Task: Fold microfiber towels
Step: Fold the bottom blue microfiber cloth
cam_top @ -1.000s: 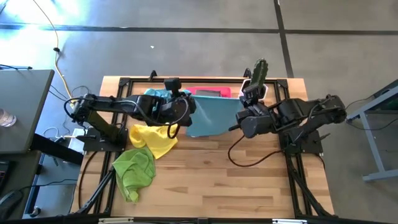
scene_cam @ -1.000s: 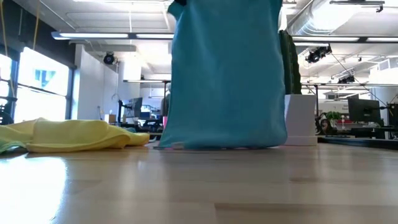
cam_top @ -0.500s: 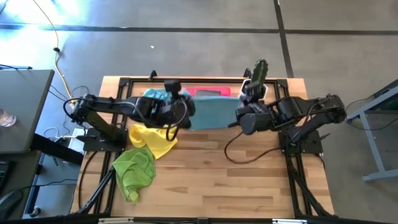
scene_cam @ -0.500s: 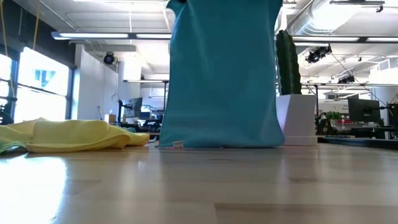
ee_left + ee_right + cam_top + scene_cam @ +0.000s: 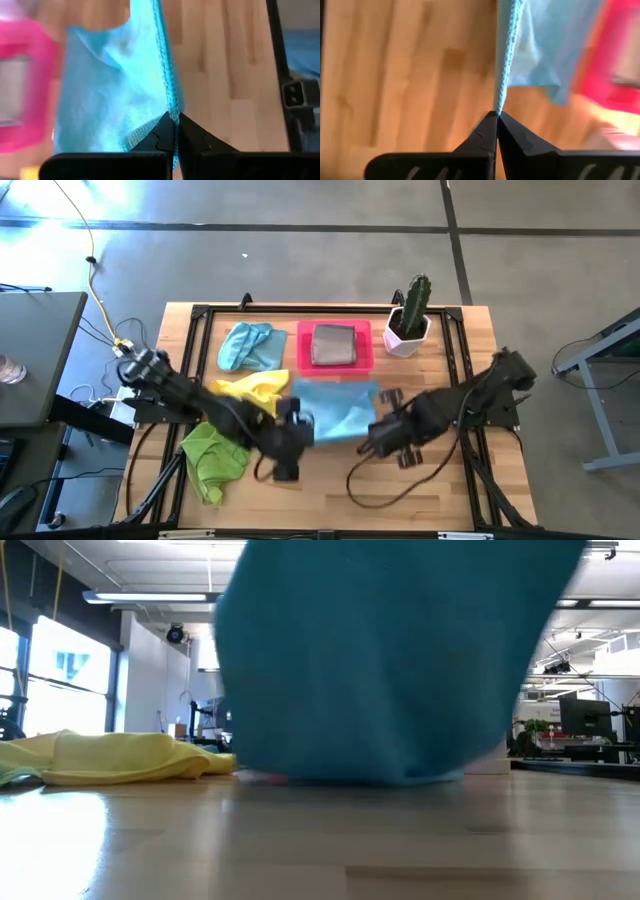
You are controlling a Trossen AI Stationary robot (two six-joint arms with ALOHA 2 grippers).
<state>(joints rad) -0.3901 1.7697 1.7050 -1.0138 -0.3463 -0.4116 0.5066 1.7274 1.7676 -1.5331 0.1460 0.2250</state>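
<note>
A light blue microfiber towel (image 5: 335,408) hangs spread between my two grippers over the middle of the table. It fills the low view (image 5: 390,660), where its lower edge meets the tabletop. My left gripper (image 5: 175,117) is shut on its left upper corner and my right gripper (image 5: 497,115) on its right one. A folded grey towel (image 5: 334,344) lies in the pink tray (image 5: 303,348). Another light blue towel (image 5: 250,345), a yellow one (image 5: 250,392) and a lime green one (image 5: 215,455) lie crumpled at the left. My left gripper pinches the towel's stitched edge (image 5: 172,107) at a corner between its two fingertips, slanting down from the left side. The cloth hangs away below it. My right gripper pinches the hemmed edge (image 5: 500,102) at the other upper corner, fingers pointing down. The towel's lower edge rests on the table.
A potted cactus (image 5: 410,315) stands at the far right, next to the tray. Bare wood (image 5: 400,490) lies along the near side. Black frame rails (image 5: 480,470) run along the table's edges.
Both grippers have gone toward the table's near edge and down, tipping their fingers downward, still shut on the blue towel. The towel has come along toward the near edge, its lower edge staying on the table. The tray and the grey towel now show behind it.
</note>
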